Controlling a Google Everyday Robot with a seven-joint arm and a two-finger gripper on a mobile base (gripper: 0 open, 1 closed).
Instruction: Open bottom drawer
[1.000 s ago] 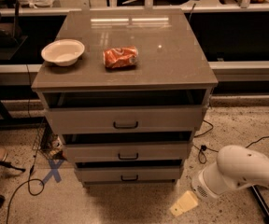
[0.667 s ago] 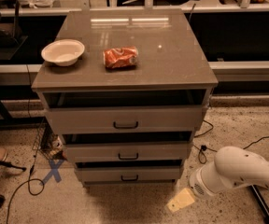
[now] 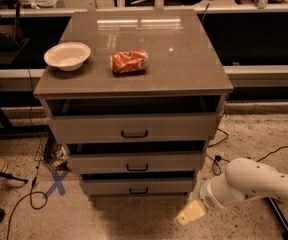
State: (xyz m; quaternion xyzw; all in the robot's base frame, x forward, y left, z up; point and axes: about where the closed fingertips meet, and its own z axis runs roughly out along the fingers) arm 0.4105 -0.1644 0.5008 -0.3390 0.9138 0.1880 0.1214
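Note:
The bottom drawer (image 3: 136,187) is the lowest and narrowest of three grey-beige fronts in the cabinet, with a small black bar handle (image 3: 139,190). It sits slightly pulled out, with a dark gap above it. My gripper (image 3: 190,213) is low at the lower right, in front of and to the right of the drawer's right end, apart from the handle. Its beige tip points down-left toward the floor. The white arm (image 3: 254,183) comes in from the right edge.
The middle drawer (image 3: 135,162) and top drawer (image 3: 133,128) are above. On the cabinet top (image 3: 179,59) lie a white bowl (image 3: 67,55) and a crushed red can (image 3: 129,61). Cables (image 3: 19,204) and a blue X mark (image 3: 57,182) are on the floor at left.
My gripper and arm have shifted a little to the left, closer to the cabinet's lower right corner. The drawers have not moved.

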